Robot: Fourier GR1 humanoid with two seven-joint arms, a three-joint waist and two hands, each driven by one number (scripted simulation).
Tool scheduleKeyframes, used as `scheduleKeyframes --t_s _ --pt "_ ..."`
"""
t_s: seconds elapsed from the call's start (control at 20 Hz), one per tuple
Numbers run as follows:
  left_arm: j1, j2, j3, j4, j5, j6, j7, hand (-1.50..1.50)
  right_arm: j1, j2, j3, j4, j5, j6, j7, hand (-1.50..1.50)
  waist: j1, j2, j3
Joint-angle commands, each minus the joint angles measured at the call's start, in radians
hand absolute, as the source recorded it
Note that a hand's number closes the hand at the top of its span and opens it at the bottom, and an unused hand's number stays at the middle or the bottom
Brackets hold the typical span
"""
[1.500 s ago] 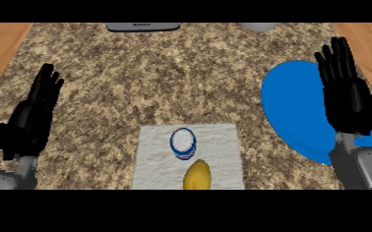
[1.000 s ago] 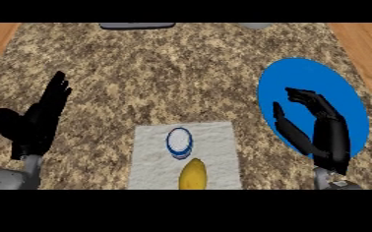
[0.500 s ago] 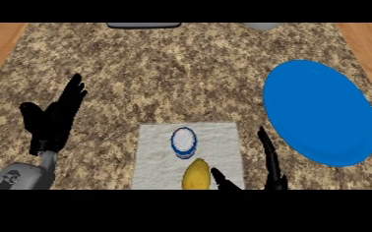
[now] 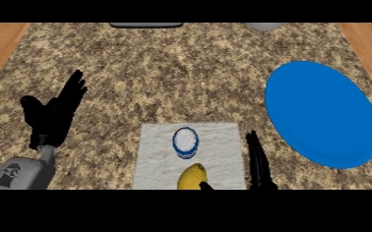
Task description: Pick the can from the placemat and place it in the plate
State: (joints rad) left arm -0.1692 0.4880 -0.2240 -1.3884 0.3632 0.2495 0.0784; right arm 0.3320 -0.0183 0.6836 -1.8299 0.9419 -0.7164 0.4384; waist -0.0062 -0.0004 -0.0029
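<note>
A blue and white can (image 4: 185, 142) stands upright on the white placemat (image 4: 218, 147) near the view's lower edge. A blue plate (image 4: 320, 113) lies on the counter at the right, with nothing on it. My right hand (image 4: 257, 164) comes up from the lower edge just right of the can, fingers straight and open, a short gap between them and the can. My left hand (image 4: 52, 113) rests open at the left, fingers up, well away from the placemat.
A yellow banana (image 4: 193, 178) lies on the placemat just below the can, close to my right hand. A dark flat object (image 4: 145, 25) and a grey one (image 4: 263, 26) sit at the counter's far edge. Wooden strips border the counter's sides.
My right hand left the plate, dropped to the lower edge and now rises beside the can. The left hand shifted slightly inward. The can has not moved.
</note>
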Motion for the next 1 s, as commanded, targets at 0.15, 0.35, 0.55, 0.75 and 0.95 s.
scheduleKeyframes --t_s 0.15,0.35,0.55,0.75,0.95 --pt "-0.016 -0.023 -0.004 -0.013 -0.037 0.006 0.023 0.0 -0.145 0.018 0.1 -0.031 0.144 0.233 0.414 -1.5 0.011 0.001 0.002" --pt "-0.003 -0.032 0.023 0.009 -0.032 -0.02 0.015 0.0 -0.214 0.018 0.069 -0.006 0.148 0.375 0.509 -1.5 0.008 0.001 0.002" --pt "-0.089 -0.059 0.055 0.088 -0.031 -0.038 0.018 0.0 -0.3 0.018 0.077 0.05 0.139 0.438 0.624 -1.5 0.003 0.002 0.002" --pt "-0.031 -0.062 0.047 0.024 -0.069 -0.032 0.033 0.0 -0.402 0.018 0.093 0.035 0.08 0.532 0.738 -1.5 0.01 0.0 0.003" --pt "-0.003 -0.084 0.046 -0.003 -0.086 -0.033 0.025 0.0 -0.479 0.018 0.05 0.151 -0.024 0.512 0.724 -1.5 0.016 0.001 0.003"
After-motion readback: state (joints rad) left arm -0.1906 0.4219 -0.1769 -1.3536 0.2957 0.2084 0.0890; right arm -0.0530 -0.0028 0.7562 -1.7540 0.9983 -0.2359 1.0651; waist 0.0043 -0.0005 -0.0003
